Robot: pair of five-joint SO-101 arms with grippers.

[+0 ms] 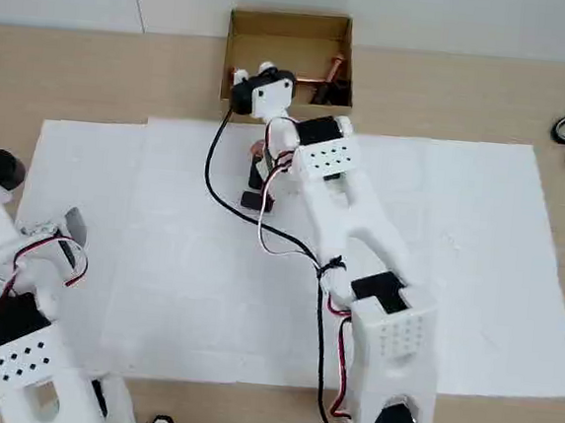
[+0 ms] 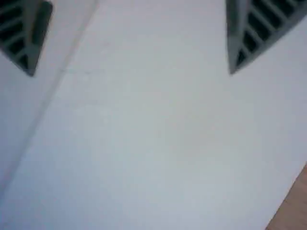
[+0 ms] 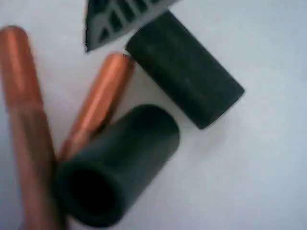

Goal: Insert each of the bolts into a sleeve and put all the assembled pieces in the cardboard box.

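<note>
Right tool [image 1: 259,175] hanging low, open or closed impossible to tell. Directly beneath it, one sleeve [image 3: 115,167], bore showing, one bolt [image 3: 98,103] alongside and touching, axes nearly parallel; second sleeve [image 3: 184,72] crosswise at that bolt's tip, second bolt [image 3: 26,120] just beside. All on paper [image 1: 458,247] toward the tabletop's [image 1: 97,67] far edge, cardboard box [image 1: 238,59] just beyond. Left tool [image 2: 134,38] spread wide, empty, by the near left corner.
</note>
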